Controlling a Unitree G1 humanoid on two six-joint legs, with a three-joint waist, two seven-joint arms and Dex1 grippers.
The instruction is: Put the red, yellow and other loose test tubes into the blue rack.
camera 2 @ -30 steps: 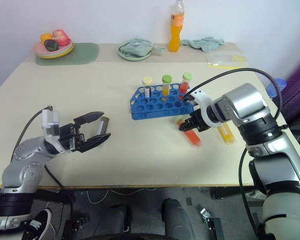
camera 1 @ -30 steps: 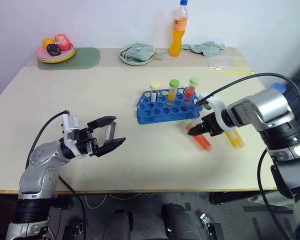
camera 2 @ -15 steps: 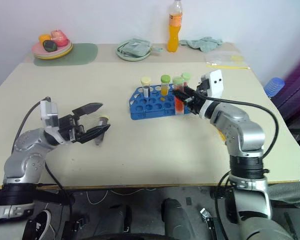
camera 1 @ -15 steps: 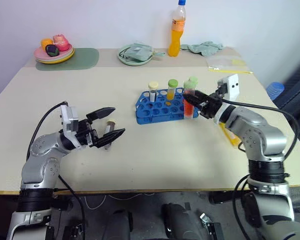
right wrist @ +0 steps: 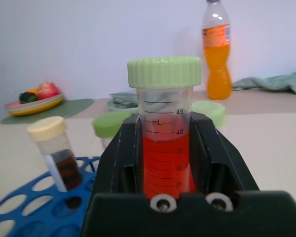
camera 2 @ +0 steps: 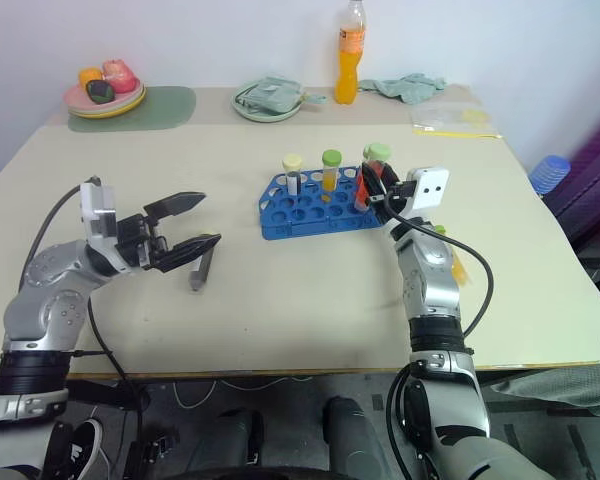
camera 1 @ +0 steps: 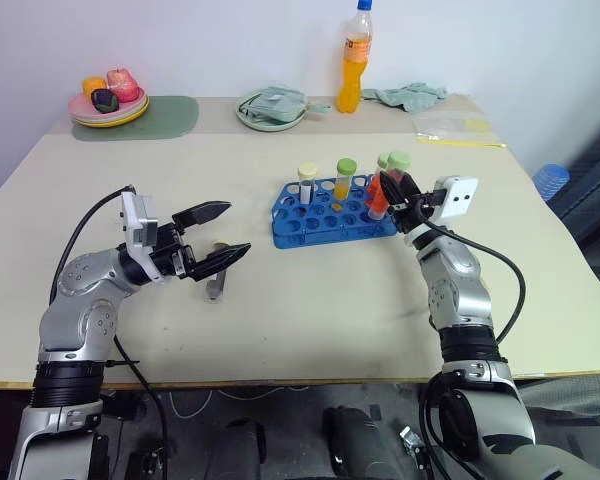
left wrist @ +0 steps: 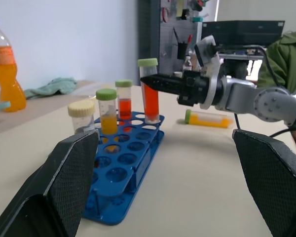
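Test tubes and blue rack, head views. The blue rack (camera 1: pixel 332 210) sits mid-table with three capped tubes standing in its far row: a cream-capped grey tube (camera 1: pixel 308 182), a green-capped yellow tube (camera 1: pixel 346 178) and a green-capped red one (left wrist: pixel 124 100). The right gripper (camera 1: pixel 388 197) is clamped on a further red tube (camera 1: pixel 377 193), held upright at the rack's right end. A yellow tube (camera 2: pixel 450 262) lies loose on the table just beyond the right arm. The left gripper (camera 1: pixel 212 238) hangs with its fingers spread wide and empty; a small grey tube (camera 1: pixel 217 283) lies on the table just beneath it.

Left wrist view. The held red tube (left wrist: pixel 150 91) stands above the rack's far corner, its base seemingly at or near a hole; whether it has entered cannot be told. The loose yellow tube (left wrist: pixel 207 118) lies behind it.

Right wrist view. The black fingers (right wrist: pixel 124 158) grip the red tube (right wrist: pixel 165 145) below its green cap, and it sits vertical between them.

Risk, as judged. If the base meets the grid between holes, downward pressure could tip or shove the light rack and upset the seated tubes. Releasing before the tube is seated could let it topple and roll.
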